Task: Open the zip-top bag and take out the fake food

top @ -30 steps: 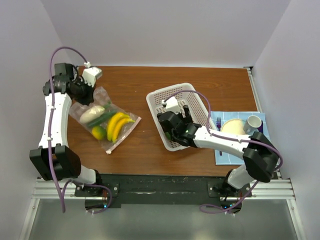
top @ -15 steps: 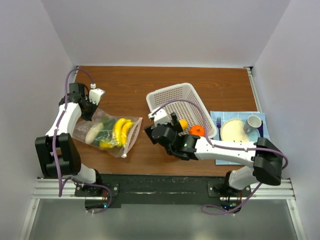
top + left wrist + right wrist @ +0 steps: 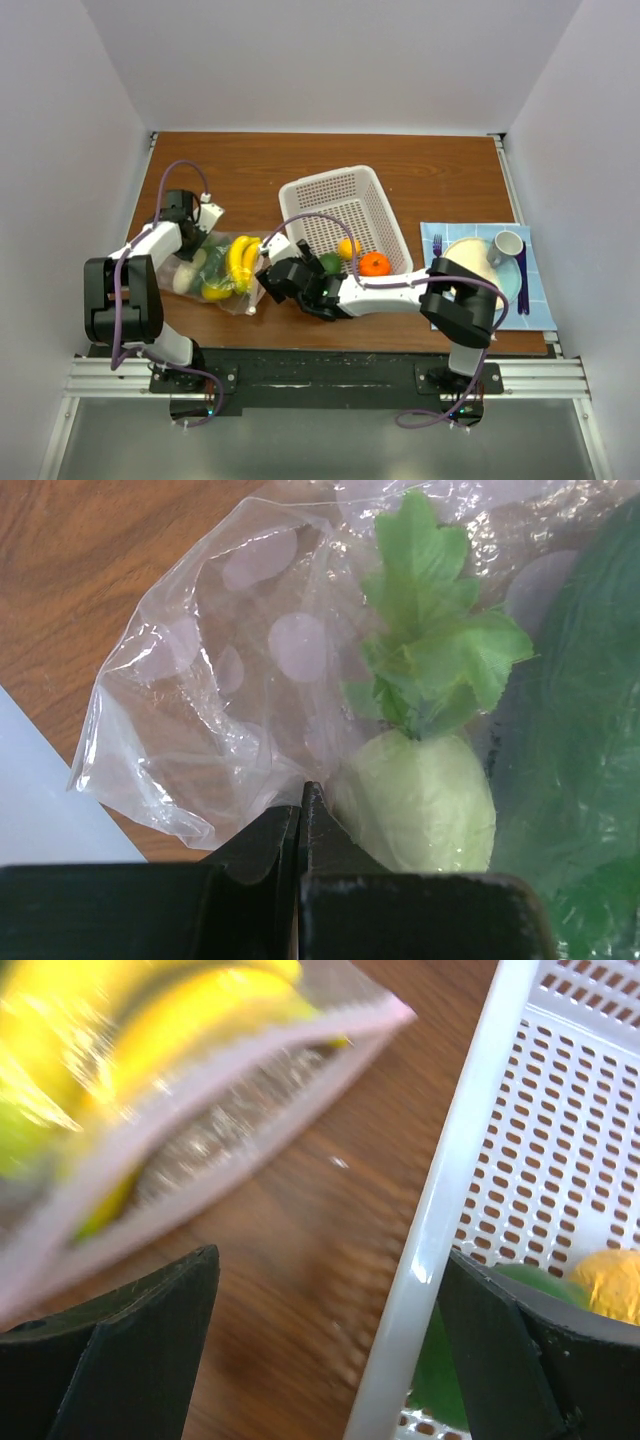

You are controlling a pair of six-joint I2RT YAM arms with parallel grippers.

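The clear zip-top bag (image 3: 240, 296) lies at the table's near left with fake food inside: yellow bananas (image 3: 240, 260) and a whitish piece (image 3: 188, 272). My left gripper (image 3: 198, 238) is shut on the bag's film (image 3: 230, 680). Its tips (image 3: 303, 792) sit beside a pale green vegetable with leaves (image 3: 420, 800). My right gripper (image 3: 272, 276) is open and empty, low over the wood between the bag's open edge (image 3: 200, 1110) and the white basket's rim (image 3: 440, 1250). The right gripper's point in its own view is (image 3: 330, 1260). The basket (image 3: 300, 195) holds an orange piece (image 3: 374, 264), a yellow one (image 3: 348, 248) and a green one (image 3: 329, 263).
A blue mat (image 3: 535, 305) at the right edge carries a beige plate (image 3: 462, 256) and a grey cup (image 3: 507, 244). White walls close in the table on three sides. The basket stands close to the bag's right side.
The left gripper lowered the bag toward the table. The right gripper left the basket and swung left to the bag's edge. The basket shifted slightly left.
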